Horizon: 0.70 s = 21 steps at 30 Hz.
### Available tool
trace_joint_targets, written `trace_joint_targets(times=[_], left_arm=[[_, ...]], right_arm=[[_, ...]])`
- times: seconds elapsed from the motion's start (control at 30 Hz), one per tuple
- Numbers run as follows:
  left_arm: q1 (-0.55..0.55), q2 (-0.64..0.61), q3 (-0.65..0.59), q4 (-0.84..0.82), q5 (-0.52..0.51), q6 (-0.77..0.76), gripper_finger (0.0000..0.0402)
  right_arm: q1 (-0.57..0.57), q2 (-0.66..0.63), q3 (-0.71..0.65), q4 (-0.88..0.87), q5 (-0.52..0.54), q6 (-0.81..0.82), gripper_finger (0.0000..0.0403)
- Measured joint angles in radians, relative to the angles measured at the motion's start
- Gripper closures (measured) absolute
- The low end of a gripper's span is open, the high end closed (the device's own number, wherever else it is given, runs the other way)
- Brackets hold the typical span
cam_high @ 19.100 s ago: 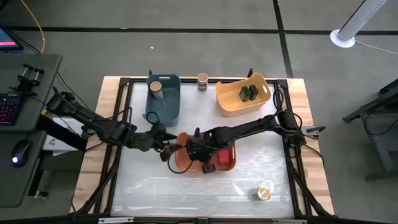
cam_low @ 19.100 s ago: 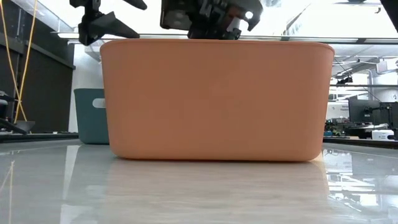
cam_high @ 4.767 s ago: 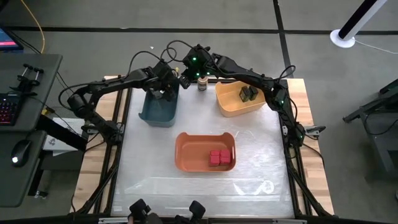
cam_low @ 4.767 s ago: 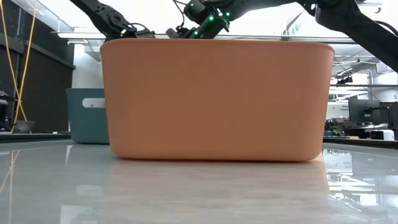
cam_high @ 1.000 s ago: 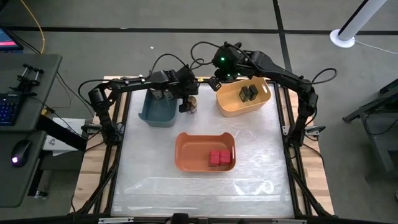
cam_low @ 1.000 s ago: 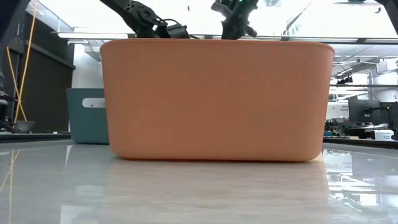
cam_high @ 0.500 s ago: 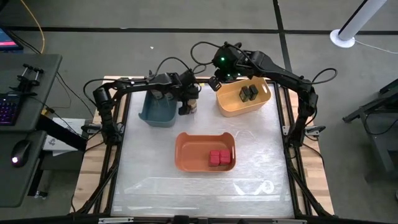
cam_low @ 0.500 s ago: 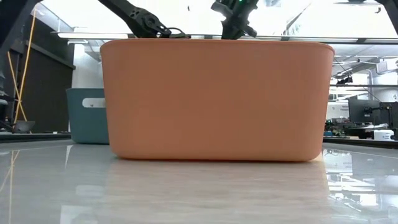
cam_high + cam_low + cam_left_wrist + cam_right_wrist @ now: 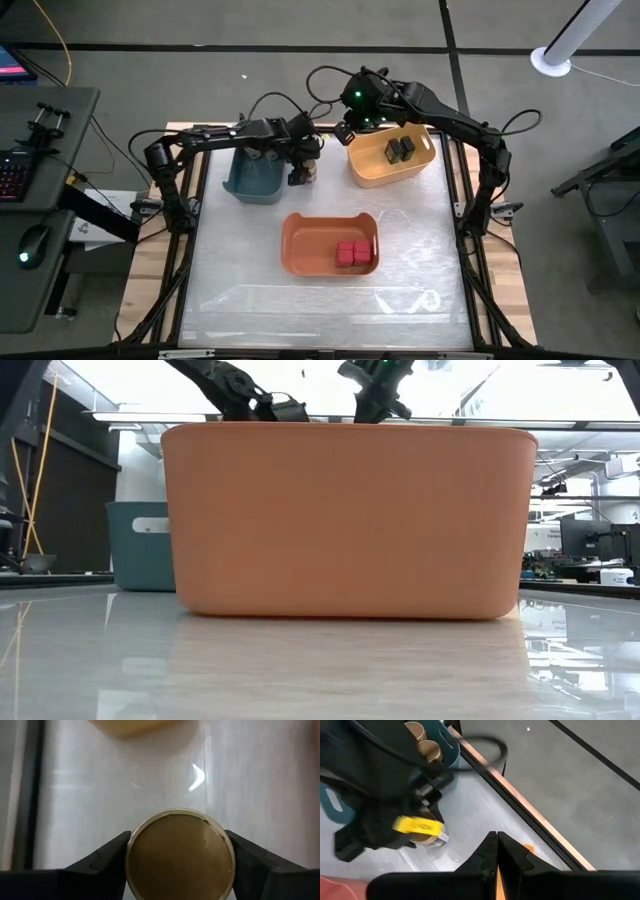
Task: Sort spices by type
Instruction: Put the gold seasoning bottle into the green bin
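My left gripper point(image 9: 306, 168) is between the blue bin point(image 9: 255, 168) and the yellow bin point(image 9: 392, 158), shut on a round jar with a tan lid point(image 9: 180, 854). The right wrist view shows that jar point(image 9: 429, 839) below the left gripper. Other tan-lidded jars point(image 9: 425, 746) stand in the blue bin. Dark blocky containers point(image 9: 400, 150) lie in the yellow bin. Red blocks point(image 9: 352, 253) lie in the orange bin point(image 9: 330, 243). My right gripper point(image 9: 496, 845) is shut and empty, and it hovers near the yellow bin's far left corner point(image 9: 346, 132). My left gripper pinches the jar between its two fingers point(image 9: 107, 859), one on each side of the round lid's rim point(image 9: 131, 855). The fingers come from above, pointing down. The jar is upright. I cannot tell whether its base touches the table.
The orange bin stands in the middle of the table and fills the low view point(image 9: 345, 520). The blue bin's wall point(image 9: 140, 545) shows behind it. The table's far edge and frame point(image 9: 520, 800) run close behind both grippers. Bare table lies toward the near edge point(image 9: 320, 300).
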Motion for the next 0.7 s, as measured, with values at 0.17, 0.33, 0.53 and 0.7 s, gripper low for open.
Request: trace_joint_targets(times=[0.17,0.33,0.53,0.7], left_arm=[[0.009,-0.154,0.008,0.006,-0.022,-0.046,0.0162],[0.023,-0.363,-0.012,0.001,-0.069,-0.111,0.0162],[0.023,-0.546,-0.030,-0.153,-0.221,-0.187,0.0162],[0.040,-0.583,-0.031,-0.390,-0.314,-0.319,0.0162]], right_arm=[[-0.007,0.000,0.000,0.010,0.009,-0.011,0.0403],[-0.034,0.000,0.000,0.010,0.044,-0.015,0.0403],[-0.068,0.000,0.000,0.011,0.047,-0.015,0.0403],[-0.074,0.000,0.000,0.011,0.047,-0.026,0.0403]])
